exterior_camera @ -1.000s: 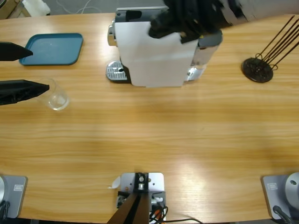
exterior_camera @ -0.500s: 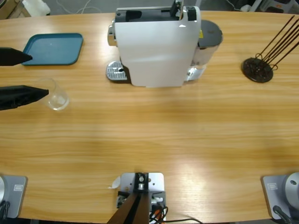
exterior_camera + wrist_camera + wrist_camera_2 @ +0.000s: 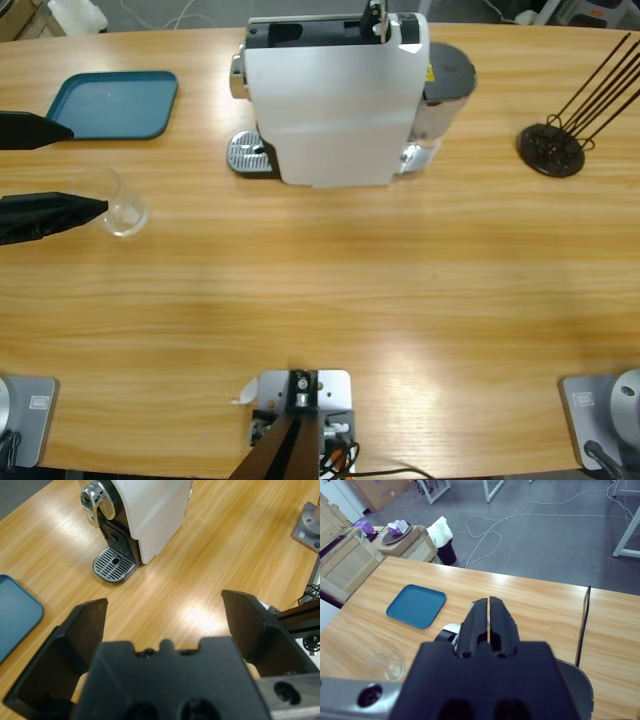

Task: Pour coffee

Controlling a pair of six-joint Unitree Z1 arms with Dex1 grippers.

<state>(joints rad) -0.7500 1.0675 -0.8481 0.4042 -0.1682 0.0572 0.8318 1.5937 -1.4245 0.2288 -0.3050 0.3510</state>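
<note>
A: Black jaws of the left gripper (image 3: 55,170) stand wide apart at the table's left edge, one jaw beside the blue tray (image 3: 115,104), the other well above the clear glass (image 3: 118,203). Nothing is held between them.

B: And the right gripper (image 3: 489,611)?

A: Its jaws are pressed together, with nothing between them. Its own camera looks down from above the coffee machine (image 3: 335,95); the high view does not show that arm at all.

B: Where does the glass sit against the machine?

A: On the bare wooden table (image 3: 330,290), well apart from the machine's metal drip grate (image 3: 248,155), which juts out under the spout. The tray lies just beyond the glass, towards the far edge.

B: So the step in hand?

A: Most likely working the coffee machine's lever with the right gripper. To take the glass well, the left arm should bring the glass squarely between the jaws, close on its lower half, and keep it upright. A thin clear wall will slip or tip if pinched off-centre, so a gentle, level squeeze is the safer bet.

B: How many of each thing?

A: One glass, one tray, one coffee machine with one grate, and one black wire stand (image 3: 552,148) near the right end. Two grippers, only one of them visible from above. No coffee can be seen in the glass.
</note>
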